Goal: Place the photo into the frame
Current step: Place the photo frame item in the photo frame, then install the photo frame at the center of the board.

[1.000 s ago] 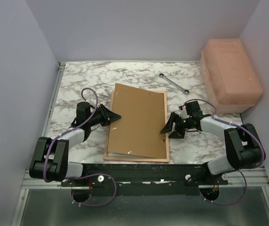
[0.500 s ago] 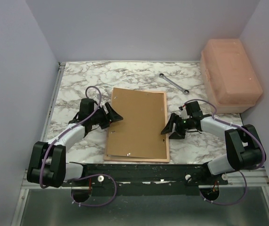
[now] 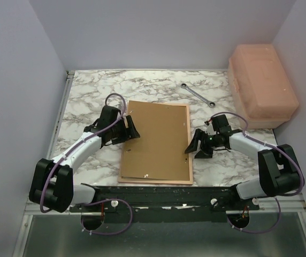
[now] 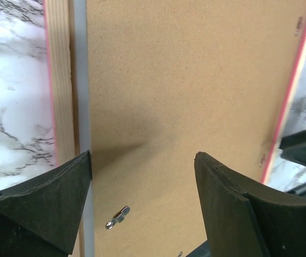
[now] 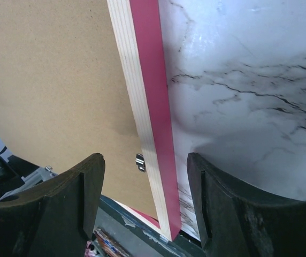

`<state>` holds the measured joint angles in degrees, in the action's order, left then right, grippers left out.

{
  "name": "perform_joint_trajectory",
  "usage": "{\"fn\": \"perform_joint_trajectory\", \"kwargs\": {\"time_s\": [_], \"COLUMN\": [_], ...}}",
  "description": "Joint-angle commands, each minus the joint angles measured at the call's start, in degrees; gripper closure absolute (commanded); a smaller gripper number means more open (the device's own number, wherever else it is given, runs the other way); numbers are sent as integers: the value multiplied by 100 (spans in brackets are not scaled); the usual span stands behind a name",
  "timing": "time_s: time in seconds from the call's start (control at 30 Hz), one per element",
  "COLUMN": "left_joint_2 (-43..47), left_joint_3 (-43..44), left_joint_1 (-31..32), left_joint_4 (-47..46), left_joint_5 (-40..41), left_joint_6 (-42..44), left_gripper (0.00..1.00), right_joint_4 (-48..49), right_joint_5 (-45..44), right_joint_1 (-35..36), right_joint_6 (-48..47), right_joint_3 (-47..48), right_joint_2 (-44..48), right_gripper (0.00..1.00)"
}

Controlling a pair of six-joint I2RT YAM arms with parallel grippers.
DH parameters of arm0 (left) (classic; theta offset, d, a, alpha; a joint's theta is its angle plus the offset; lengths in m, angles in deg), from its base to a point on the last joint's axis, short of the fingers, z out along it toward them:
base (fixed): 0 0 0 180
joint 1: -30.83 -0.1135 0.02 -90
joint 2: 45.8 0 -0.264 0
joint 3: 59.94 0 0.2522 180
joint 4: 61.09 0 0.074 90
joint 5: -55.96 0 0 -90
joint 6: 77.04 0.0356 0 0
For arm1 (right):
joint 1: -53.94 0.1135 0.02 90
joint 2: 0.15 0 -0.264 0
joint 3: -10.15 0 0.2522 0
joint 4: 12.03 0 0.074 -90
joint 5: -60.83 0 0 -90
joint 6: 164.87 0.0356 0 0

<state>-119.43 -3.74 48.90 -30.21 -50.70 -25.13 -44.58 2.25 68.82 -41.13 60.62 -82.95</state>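
- The frame (image 5: pixel 152 107) lay pale side up at the table's (image 3: pixel 89 96) near edge, with the brown backing panel (image 3: pixel 155 139) on top. The photo couldn't be made out.
- The left gripper (image 4: pixel 142 158) hung wide open over the frame's left rail, holding nothing.
- The right gripper (image 5: pixel 145 160) was open too, over the right rail.
- Further back lay a wrench (image 3: pixel 197 95), and beyond it a pink box (image 3: pixel 261 80).

Counting from my end: one frame (image 3: pixel 155 182), one brown backing panel (image 3: pixel 158 139) sitting between my left gripper (image 3: pixel 131 129) and right gripper (image 3: pixel 193 148), so two grippers, plus one wrench (image 3: pixel 197 95) and one pink box (image 3: pixel 262 85) out past the right gripper.
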Motion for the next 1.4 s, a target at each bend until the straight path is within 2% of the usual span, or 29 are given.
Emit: {"fn": "perform_joint_trajectory", "kwargs": {"time_s": [0.0, 0.23, 0.37, 0.43, 0.53, 0.8, 1.03, 1.37], "left_joint_2": [-186, -184, 80, 235, 389, 143, -255, -169], "left_joint_3": [506, 809, 689, 576, 372, -314, -629, -1097], "left_joint_1": [367, 909, 970, 959, 941, 567, 452, 515], "left_joint_4": [826, 1595, 1815, 1808, 1667, 565, -88, -748], "left_joint_5": [1228, 2554, 2801, 2781, 2517, 989, 300, -407], "left_joint_6": [340, 360, 302, 293, 254, 63, -154, -578], "left_gripper": [20, 16, 16, 12, 10, 13, 18, 26], "right_joint_4": [-408, -395, -102, -10, 44, 28, 129, -168], "right_joint_5": [-477, -528, -365, -282, -242, -541, -665, -1030], "right_joint_1": [-20, -20, -21, -11, 26, 205, 425, 626], "right_joint_6": [-188, -235, -190, -183, -174, 64, 314, 217], "right_joint_3": [12, -39, -63, -17, 52, -147, -414, -194], "right_joint_2": [289, 367, 186, 50, -92, 191, 276, 193], "right_gripper": [29, 21, 19, 18, 18, 17, 14, 14]}}
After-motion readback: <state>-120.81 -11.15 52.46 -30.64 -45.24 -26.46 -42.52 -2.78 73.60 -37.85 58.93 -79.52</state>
